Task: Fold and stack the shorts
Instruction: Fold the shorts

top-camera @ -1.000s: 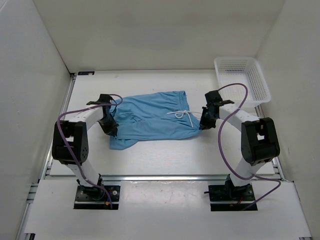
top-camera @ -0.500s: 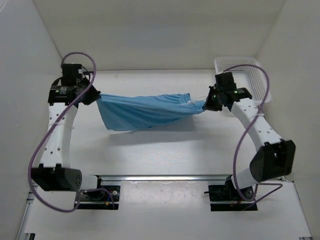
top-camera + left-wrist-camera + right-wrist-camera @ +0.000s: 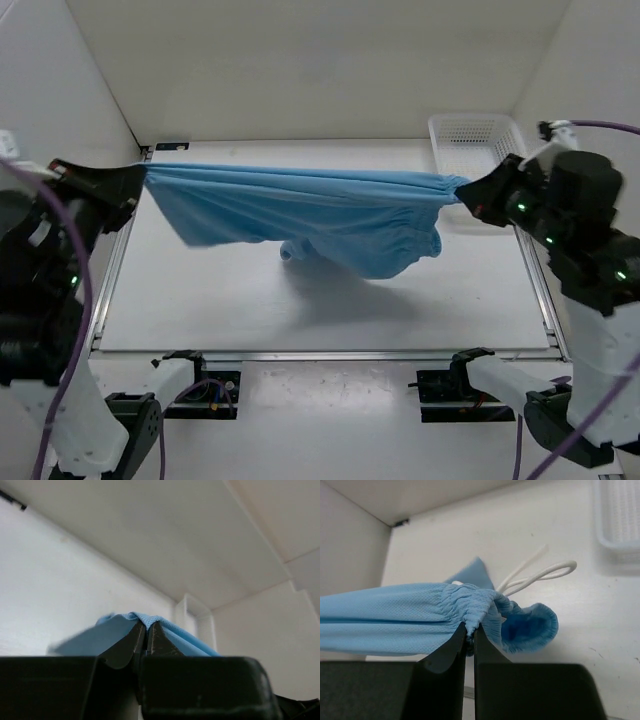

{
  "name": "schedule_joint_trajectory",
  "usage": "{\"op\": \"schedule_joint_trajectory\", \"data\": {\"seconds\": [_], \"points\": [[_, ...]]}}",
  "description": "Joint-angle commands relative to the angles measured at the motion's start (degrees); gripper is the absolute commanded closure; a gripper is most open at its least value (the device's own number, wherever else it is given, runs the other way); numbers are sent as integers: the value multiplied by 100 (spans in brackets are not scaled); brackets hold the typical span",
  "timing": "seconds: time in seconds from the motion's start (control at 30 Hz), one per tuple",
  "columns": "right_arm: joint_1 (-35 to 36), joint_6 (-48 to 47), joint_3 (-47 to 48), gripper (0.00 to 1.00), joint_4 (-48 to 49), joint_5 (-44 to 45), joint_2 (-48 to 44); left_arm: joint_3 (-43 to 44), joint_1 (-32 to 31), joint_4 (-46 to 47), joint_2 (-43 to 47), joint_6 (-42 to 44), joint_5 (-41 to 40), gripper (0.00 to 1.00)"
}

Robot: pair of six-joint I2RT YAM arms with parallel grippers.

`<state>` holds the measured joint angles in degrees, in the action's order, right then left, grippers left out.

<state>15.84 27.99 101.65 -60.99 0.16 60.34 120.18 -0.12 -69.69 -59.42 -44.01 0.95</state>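
The light blue shorts (image 3: 300,205) hang high above the table, pulled taut between both arms. My left gripper (image 3: 138,178) is shut on one end of the fabric (image 3: 125,622) at the left. At the right, my right gripper (image 3: 468,190) is shut on the gathered elastic waistband (image 3: 470,605). The white drawstring (image 3: 535,575) dangles behind the waistband in the right wrist view. The lower part of the shorts sags in a bunch toward the middle right.
A white mesh basket (image 3: 478,135) stands at the back right corner, just behind my right gripper; its corner (image 3: 620,520) shows in the right wrist view. White walls close in the table on the left, back and right.
Both arms have risen and spread apart, lifting the shorts off the table and stretching them wide. The grippers stayed shut on the fabric throughout.
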Motion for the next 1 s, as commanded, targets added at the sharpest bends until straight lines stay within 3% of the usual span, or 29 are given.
{"op": "schedule_joint_trajectory", "data": {"seconds": [0.0, 0.13, 0.2, 0.37, 0.53, 0.7, 0.83, 0.97], "points": [[-54, -346, 1109, 100, -877, 151, -312, 1031, 91, -386, 150, -3, -771, 90], [-54, -399, 2471, 100, -1485, 151, -234, 2358, 91, -695, 27, 50, -1009, 90], [-54, -452, 3193, 100, -1713, 151, -119, 2527, 13, -695, 27, 50, -1202, 90], [-54, -452, 3257, 100, -1855, 185, -48, 2397, -383, -466, 27, 111, -1816, 90], [-54, -592, 1958, 100, -1548, 677, -100, 1537, -383, -63, -262, 366, -1661, 90], [-54, -654, 62, 100, -468, 915, 179, -405, -383, 910, -746, 603, -1291, 90], [-54, -654, -926, 100, 332, 1134, 961, -1066, -243, 1334, -1737, 736, -905, 90], [-54, -602, -1305, 100, 1351, 1205, 2664, -1077, 55, 1625, -3535, 868, -288, 90]]}}
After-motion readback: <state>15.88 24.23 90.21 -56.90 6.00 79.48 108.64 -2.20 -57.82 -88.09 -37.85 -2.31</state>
